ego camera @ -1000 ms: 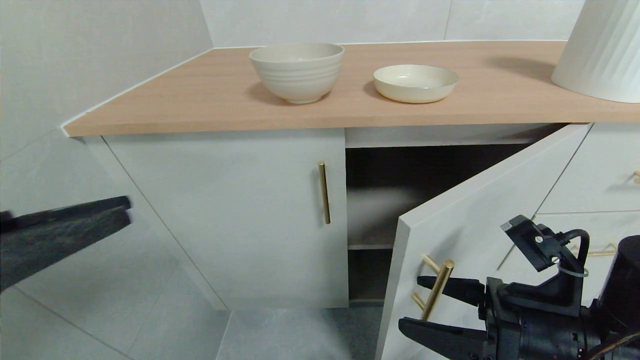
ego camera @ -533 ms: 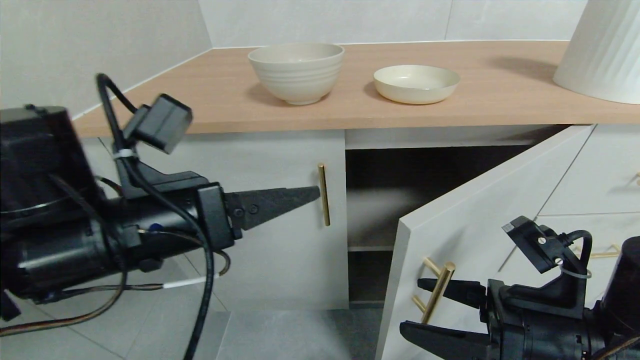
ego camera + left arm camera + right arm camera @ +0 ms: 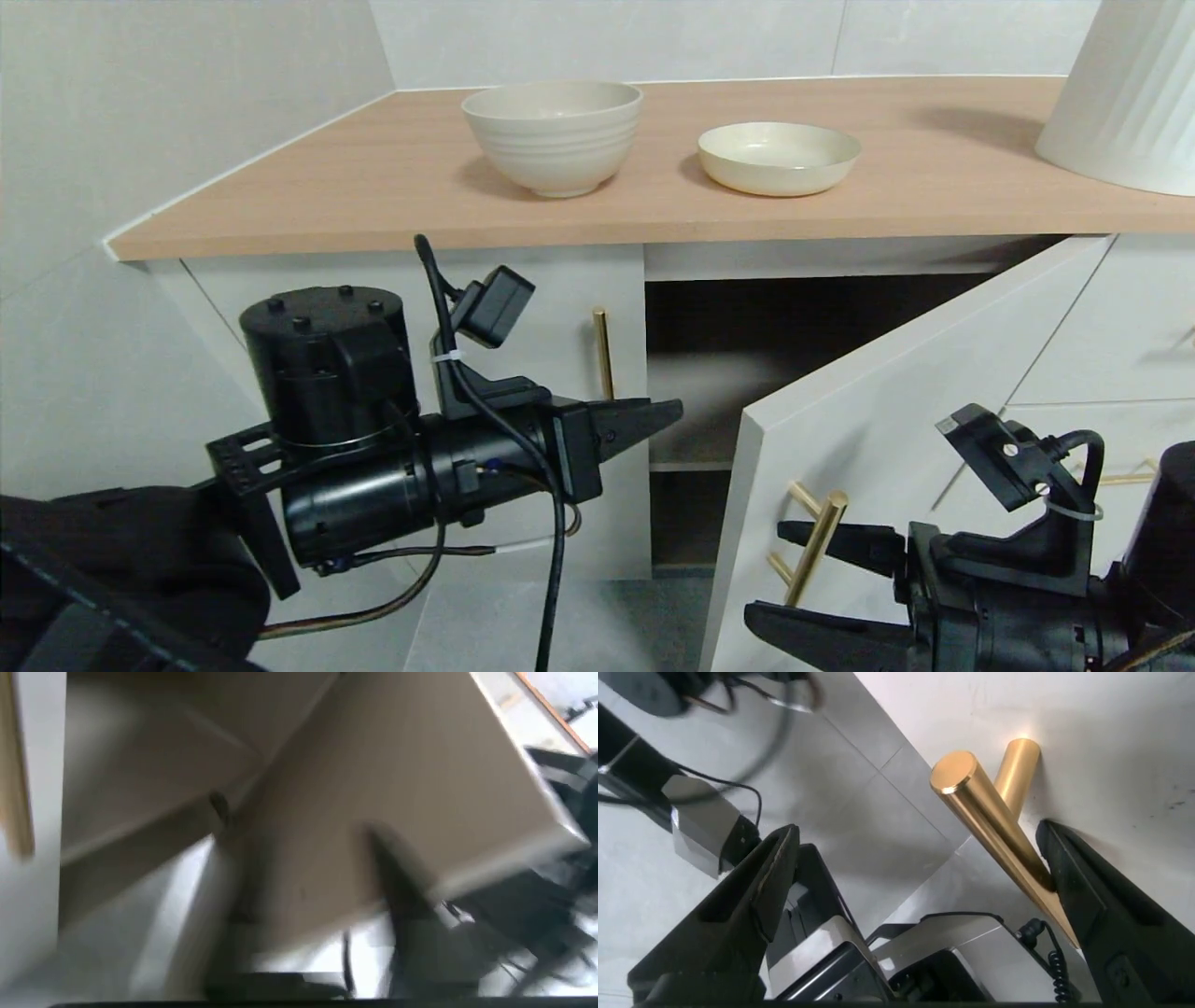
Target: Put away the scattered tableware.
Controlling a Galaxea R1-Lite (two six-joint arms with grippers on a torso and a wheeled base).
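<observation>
Jaws of the right gripper (image 3: pixel 770 569) stand open, one on either side of the gold bar handle (image 3: pixel 817 541) of the swung-out cabinet door (image 3: pixel 887 392). Whether the jaws of the left gripper (image 3: pixel 667 413) are open or closed cannot be told. That gripper hangs in front of the closed cabinet door (image 3: pixel 308 275), with its tip at that door's edge and pointing towards the dark cabinet opening (image 3: pixel 794 317). The wooden bench (image 3: pixel 373 196) runs across the top above both doors. At its far right end stands a tall white ribbed container (image 3: pixel 1120 93). The tableware sits on the bench: a deep ribbed cream bowl (image 3: pixel 553 131) above the closed door, and to its right, near but apart, a shallow cream dish (image 3: pixel 779 157) above the opening. Both are upright. Inside the cabinet a pale shelf (image 3: pixel 691 462) shows. A slim gold handle (image 3: pixel 603 345) is upright on the closed door, just above the left gripper.
</observation>
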